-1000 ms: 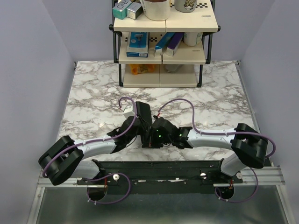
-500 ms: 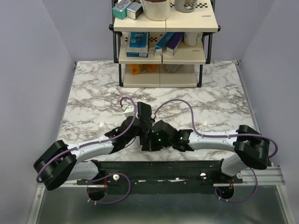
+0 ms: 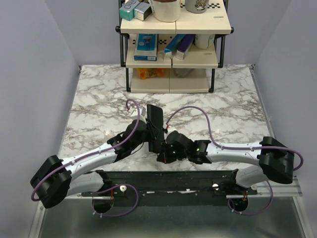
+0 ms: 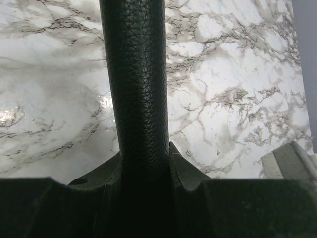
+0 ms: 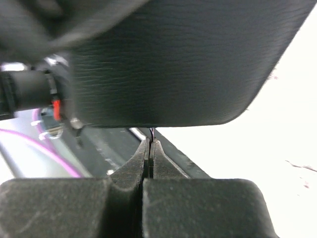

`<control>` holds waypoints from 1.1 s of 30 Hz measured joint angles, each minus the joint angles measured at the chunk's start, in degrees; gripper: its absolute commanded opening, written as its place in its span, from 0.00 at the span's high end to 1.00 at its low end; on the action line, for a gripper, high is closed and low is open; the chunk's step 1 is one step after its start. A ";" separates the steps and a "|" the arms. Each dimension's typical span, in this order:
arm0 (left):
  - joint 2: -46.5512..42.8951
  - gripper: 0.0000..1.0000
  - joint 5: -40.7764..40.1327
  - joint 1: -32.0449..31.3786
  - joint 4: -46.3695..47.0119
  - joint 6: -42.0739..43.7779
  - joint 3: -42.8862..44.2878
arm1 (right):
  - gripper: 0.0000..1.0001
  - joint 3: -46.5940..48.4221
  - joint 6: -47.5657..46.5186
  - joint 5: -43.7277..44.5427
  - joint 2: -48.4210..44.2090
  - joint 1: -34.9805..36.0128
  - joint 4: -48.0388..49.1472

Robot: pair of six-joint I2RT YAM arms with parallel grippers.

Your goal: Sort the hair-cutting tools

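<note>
The two arms meet over the middle of the marble table (image 3: 99,109). The left tool (image 4: 144,151) is clamped on a flat black pouch (image 4: 136,74) with a grained, leather-like skin. In the left wrist view the pouch is seen edge on, gripped between both fingers and running straight away from the camera above the table. From above, the pouch stands on edge, lifted off the table, with its far end pointing toward the shelf unit (image 3: 173,59) at the far side.

The right tool (image 5: 150,146) comes in from the right and sits just near of the pouch, under its lower edge. Its fingers are pressed together. A thin sliver (image 5: 151,133) shows between their tips, reaching up to the rounded edge of the pouch. It is too small to tell what it is, so it cannot be said whether it is one of the hair-cutting tools. No comb or scissors can be made out in any view.

On the middle shelf lie a blue box (image 3: 146,47) and a purple box (image 3: 182,45), well apart from both arms.
</note>
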 measured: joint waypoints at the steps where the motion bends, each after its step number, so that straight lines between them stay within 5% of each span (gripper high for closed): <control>1: -0.22 1.00 0.59 0.11 -0.28 0.07 0.20 | 0.99 0.00 -0.74 0.81 -0.04 0.09 -0.76; 20: -12.17 1.00 18.88 1.51 -16.94 4.07 3.08 | 0.99 0.90 -25.18 5.51 -3.65 2.45 -9.94; 33: -20.02 1.00 31.06 2.08 -19.43 6.34 -0.50 | 0.99 7.85 -35.65 13.66 -4.94 3.23 -20.09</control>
